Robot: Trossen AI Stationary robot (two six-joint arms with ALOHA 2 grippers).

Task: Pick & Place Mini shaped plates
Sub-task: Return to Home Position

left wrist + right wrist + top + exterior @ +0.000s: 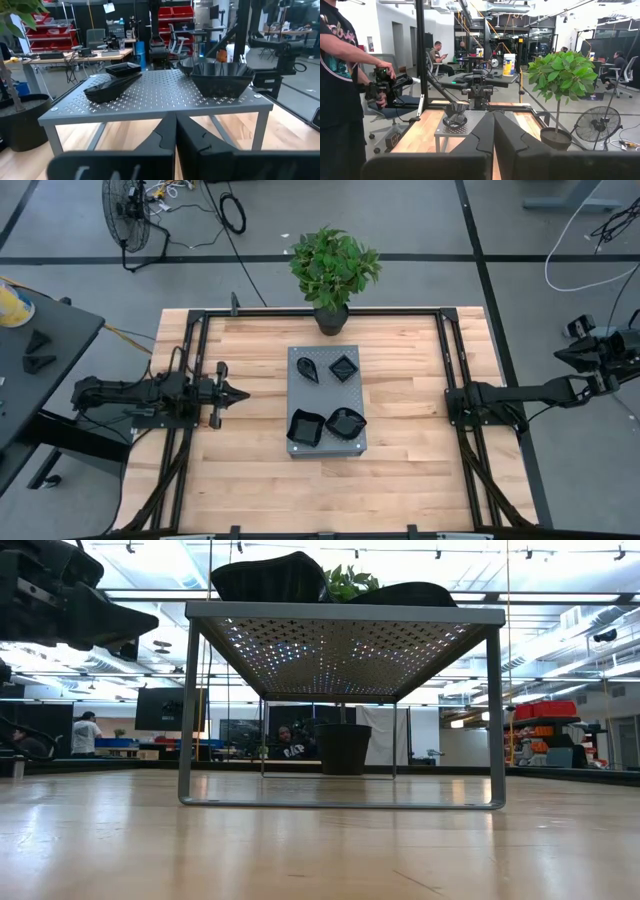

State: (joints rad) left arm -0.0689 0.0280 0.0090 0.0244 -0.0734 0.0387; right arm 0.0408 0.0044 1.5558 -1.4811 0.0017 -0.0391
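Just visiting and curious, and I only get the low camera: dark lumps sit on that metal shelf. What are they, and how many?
Observer: From above, four black plates or stacks on the grey shelf: a teardrop plate, a small square plate, a deep square plate, a wavy plate.
Operator: Is a gripper holding any?
Observer: No. The left gripper is shut and empty, beside the shelf, apart from it.
Operator: And the other?
Observer: The right gripper is shut too, out beyond the table at its right edge.
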